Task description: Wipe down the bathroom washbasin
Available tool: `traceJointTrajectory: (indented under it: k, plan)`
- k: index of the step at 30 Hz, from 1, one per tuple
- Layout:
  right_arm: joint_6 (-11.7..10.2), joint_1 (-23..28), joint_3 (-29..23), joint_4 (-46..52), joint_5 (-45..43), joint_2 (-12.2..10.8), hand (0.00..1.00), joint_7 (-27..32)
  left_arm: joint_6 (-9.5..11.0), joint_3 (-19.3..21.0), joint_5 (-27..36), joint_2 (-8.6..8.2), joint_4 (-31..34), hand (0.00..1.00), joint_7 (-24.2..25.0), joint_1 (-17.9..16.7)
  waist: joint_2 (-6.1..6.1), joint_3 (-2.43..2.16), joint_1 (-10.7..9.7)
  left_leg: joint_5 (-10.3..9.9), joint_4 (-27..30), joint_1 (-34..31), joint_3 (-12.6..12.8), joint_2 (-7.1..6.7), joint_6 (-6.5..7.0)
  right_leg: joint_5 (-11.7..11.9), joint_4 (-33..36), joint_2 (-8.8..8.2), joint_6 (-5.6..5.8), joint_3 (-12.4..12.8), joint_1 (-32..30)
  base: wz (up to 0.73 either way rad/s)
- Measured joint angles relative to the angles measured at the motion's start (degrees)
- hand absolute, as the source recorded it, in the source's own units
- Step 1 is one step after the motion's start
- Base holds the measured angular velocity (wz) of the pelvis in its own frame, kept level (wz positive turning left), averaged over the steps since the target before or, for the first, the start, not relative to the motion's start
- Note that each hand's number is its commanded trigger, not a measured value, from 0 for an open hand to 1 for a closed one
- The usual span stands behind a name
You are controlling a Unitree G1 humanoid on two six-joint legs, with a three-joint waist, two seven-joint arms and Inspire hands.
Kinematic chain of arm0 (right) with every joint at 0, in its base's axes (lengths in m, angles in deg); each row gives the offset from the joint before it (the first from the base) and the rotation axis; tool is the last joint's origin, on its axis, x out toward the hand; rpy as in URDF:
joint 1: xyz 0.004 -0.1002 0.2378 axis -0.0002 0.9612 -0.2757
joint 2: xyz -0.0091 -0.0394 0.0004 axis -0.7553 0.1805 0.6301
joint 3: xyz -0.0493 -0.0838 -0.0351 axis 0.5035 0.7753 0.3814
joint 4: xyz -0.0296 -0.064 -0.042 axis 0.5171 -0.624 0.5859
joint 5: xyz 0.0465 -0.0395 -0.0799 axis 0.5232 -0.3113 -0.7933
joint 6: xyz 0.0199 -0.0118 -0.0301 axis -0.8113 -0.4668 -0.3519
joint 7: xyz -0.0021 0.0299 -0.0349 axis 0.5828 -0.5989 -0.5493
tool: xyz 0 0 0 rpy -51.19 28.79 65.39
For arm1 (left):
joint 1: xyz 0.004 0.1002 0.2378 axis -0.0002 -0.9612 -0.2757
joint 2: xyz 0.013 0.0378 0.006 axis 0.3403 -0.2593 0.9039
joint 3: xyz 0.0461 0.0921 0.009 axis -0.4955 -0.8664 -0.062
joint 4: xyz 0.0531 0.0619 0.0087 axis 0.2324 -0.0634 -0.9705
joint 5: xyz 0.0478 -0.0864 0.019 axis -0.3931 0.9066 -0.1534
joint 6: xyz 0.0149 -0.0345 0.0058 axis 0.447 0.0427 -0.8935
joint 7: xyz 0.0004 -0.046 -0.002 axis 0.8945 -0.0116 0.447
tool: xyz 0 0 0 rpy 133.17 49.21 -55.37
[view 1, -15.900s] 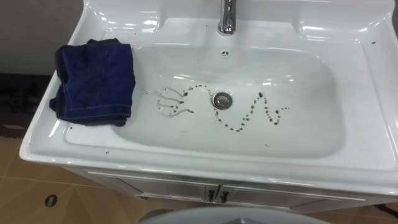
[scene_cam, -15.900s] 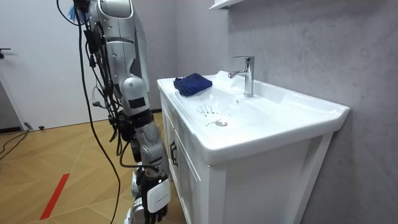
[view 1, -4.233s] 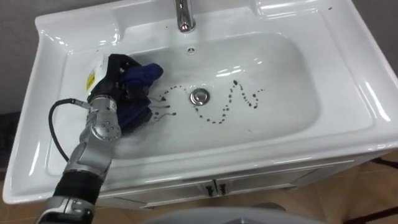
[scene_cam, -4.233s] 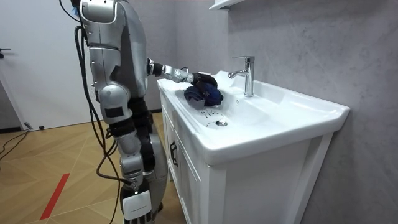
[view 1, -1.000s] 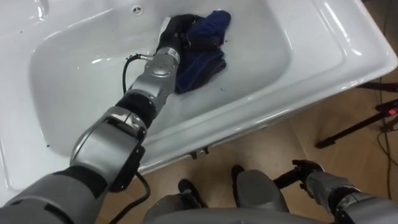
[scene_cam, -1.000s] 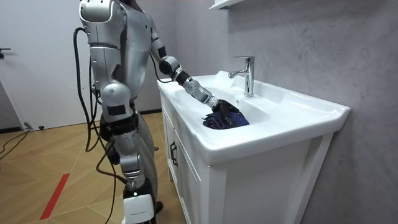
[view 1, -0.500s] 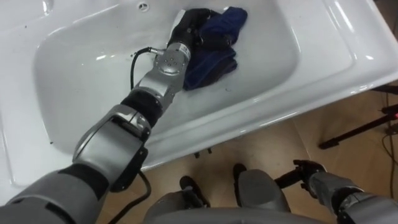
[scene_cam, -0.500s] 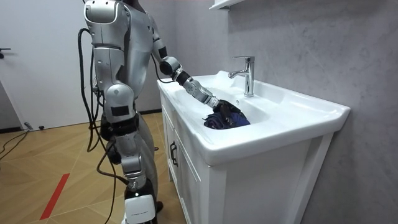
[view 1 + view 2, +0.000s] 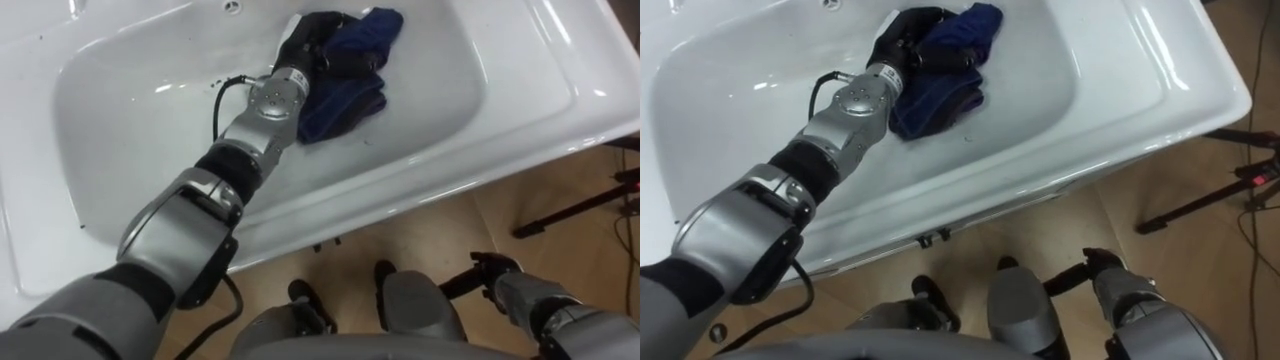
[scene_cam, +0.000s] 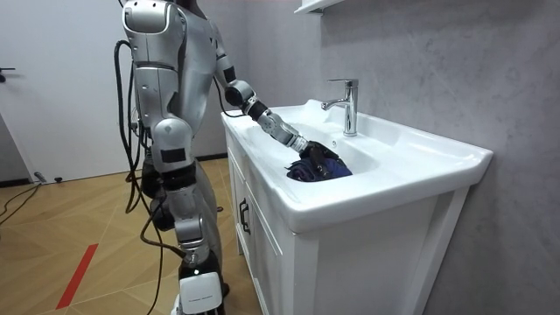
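Note:
A bunched dark blue cloth [image 9: 352, 88] lies on the bottom of the white basin [image 9: 120, 130], towards its right half. My left hand [image 9: 308, 42] reaches in from the lower left with its fingers curled round the cloth's far end, pressing it against the basin floor. In the room view the same hand [image 10: 312, 148] sits on the cloth [image 10: 324, 169] just in front of the tap. My right hand [image 9: 497, 278] hangs low beside my body, well below the basin's front edge. The cloth covers the basin floor beneath it.
A chrome tap [image 10: 348, 103] stands at the back of the basin. The overflow hole [image 9: 232, 8] is in the far wall. A white cabinet [image 10: 262, 254] carries the basin. Wooden floor [image 10: 79, 227] lies around me, and a dark stand's legs [image 9: 570, 205] are at the right.
My left hand and the cloth have slid slightly to my right along the basin floor. In the last half second they hardly moved. The right hand stays hanging.

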Motion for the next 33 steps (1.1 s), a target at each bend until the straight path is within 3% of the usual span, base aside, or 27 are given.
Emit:
traceJointTrajectory:
  k: [8, 13, 18, 21, 23, 27, 28, 30, 32, 33]
  plan:
    - [-0.17, -0.04, -0.11, 0.01, 0.07, -0.19, 0.00, -0.36, 0.79, -0.42, -1.45, 0.01, -0.30, 1.00, 0.00, -0.02, -0.55, 0.14, -0.07, 0.04, -0.15, 0.34, 0.37, -0.20, 0.07, -0.06, 0.00, -0.41, 0.10, -0.30, -0.07, 0.00]
    - [-0.13, -0.07, -0.23, 0.01, -0.10, -0.66, 0.00, -1.37, 3.18, -0.28, -14.86, 0.05, -1.69, 1.00, -0.35, -0.04, -1.71, 0.17, -0.04, 0.08, -0.13, 0.47, 0.52, -0.14, 0.14, -0.05, -0.16, -0.38, 0.09, -0.49, 0.11, 0.02]
    - [-0.07, 0.13, -0.99, 0.12, -0.59, -0.67, 0.00, -1.45, 4.72, -0.15, -27.25, 1.61, -2.63, 1.00, -2.81, -1.32, -1.80, 0.18, 0.00, 0.08, -0.10, 1.79, 1.24, 0.04, 0.14, -0.09, 0.04, -0.24, 0.04, 0.16, 0.99, -0.08]
    - [-0.05, 0.24, -1.42, 0.39, -0.57, -0.66, 0.00, -1.34, 5.83, 2.13, -34.15, 2.02, -4.45, 1.00, -4.91, -1.84, -1.79, 0.19, 0.24, 0.08, -0.13, 2.29, 1.98, 0.29, 0.14, -0.17, 0.73, 0.01, -0.07, 1.15, 0.83, -0.16]
    - [0.04, 0.40, -2.49, 0.55, -0.82, -0.65, 0.00, -1.30, 5.90, 3.32, -36.92, 2.83, -5.58, 1.00, -6.00, -1.99, -1.69, 0.14, 0.42, 0.07, 0.01, 2.54, 2.60, 0.61, 0.13, -0.18, 0.98, 0.17, -0.15, 1.52, 0.70, -0.15]
    - [0.18, 1.73, -6.78, 0.84, -2.44, -0.25, 0.00, -1.16, 5.89, 5.60, -45.20, 6.44, -6.47, 1.00, -7.71, -3.96, -0.95, -0.17, 0.41, 0.14, 0.17, 2.95, 2.77, 1.04, -0.01, -0.24, 2.07, 0.45, -0.59, 1.64, 0.34, -0.08]
    - [0.18, 2.13, -7.58, 0.85, -2.40, 0.23, 0.00, -1.13, 5.89, 5.79, -47.47, 7.86, -7.03, 1.00, -8.48, -4.57, -0.47, -0.41, 0.43, 0.24, -0.04, 2.99, 2.74, 1.03, -0.14, -0.19, 2.26, 0.42, -0.71, 1.62, 0.16, -0.08]
    - [0.14, 2.63, -7.56, 0.82, -2.85, 0.96, 0.00, -1.04, 5.79, 6.37, -51.23, 9.87, -9.00, 1.00, -9.82, -4.81, 0.23, -0.40, 0.40, 0.32, 0.02, 3.22, 2.73, 1.06, -0.22, -0.17, 2.85, 0.40, -0.85, 1.62, 0.43, -0.03]
    - [0.18, 3.56, -7.66, 0.64, -3.21, 2.02, 0.00, -0.93, 4.19, 6.42, -55.75, 12.36, -10.53, 1.00, -10.61, -5.68, 1.38, -0.60, 0.69, 0.52, -0.14, 3.54, 2.69, 1.06, -0.28, -0.16, 2.93, 0.40, -0.93, 1.61, 0.57, 0.00]
    - [0.21, 3.87, -7.76, 0.61, -3.45, 2.19, 0.00, -0.83, 4.08, 6.48, -56.52, 12.85, -10.56, 1.00, -10.98, -6.08, 1.61, -0.73, 0.83, 0.58, -0.18, 3.57, 2.73, 1.05, -0.29, -0.16, 2.97, 0.40, -0.95, 1.61, 0.55, 0.00]
